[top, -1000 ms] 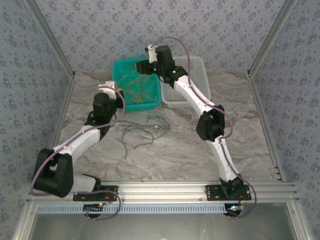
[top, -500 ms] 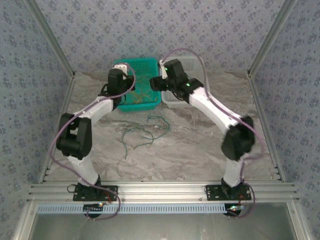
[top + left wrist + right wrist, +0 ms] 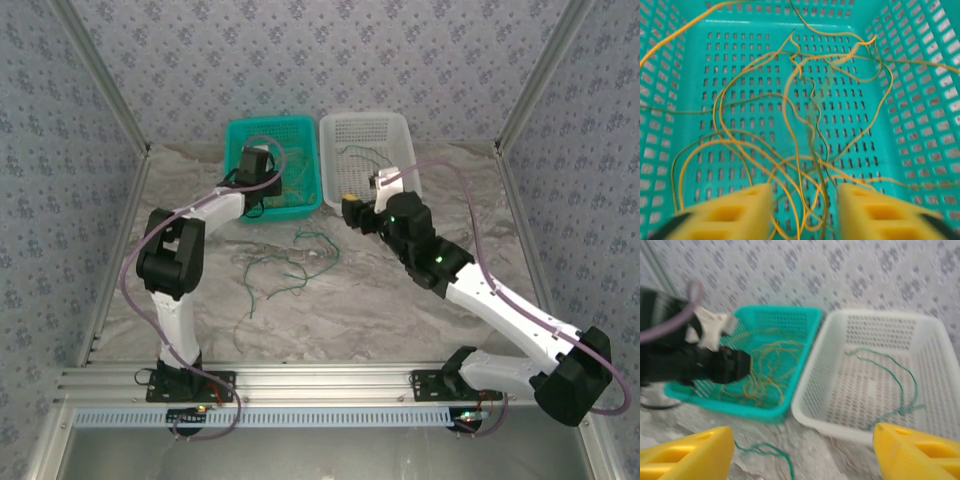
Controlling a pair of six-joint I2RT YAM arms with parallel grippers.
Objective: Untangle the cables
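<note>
Left gripper [image 3: 805,214] hangs low inside the teal basket [image 3: 920,75], its fingers [image 3: 735,212] spread apart with nothing clamped. Loops of the yellowish-tan cables [image 3: 805,105] pass beneath and between them. Contact cannot be resolved, since the nearest strands are blurred and cut off by the bottom edge. The tan tangle covers most of the basket floor; strand count unreadable. In the top view the left wrist [image 3: 258,163] hides part of that pile. Right gripper [image 3: 800,455] hovers over the marble table [image 3: 350,320] near the front of the white basket [image 3: 880,316], fingers wide apart and empty, with just their tips in frame and the wrist view soft. One dark green cable [image 3: 910,372] lies in the white basket. More dark green cables [image 3: 296,268] lie loose on the table just in front of the teal basket, overlapping; whether they are knotted cannot be told.
</note>
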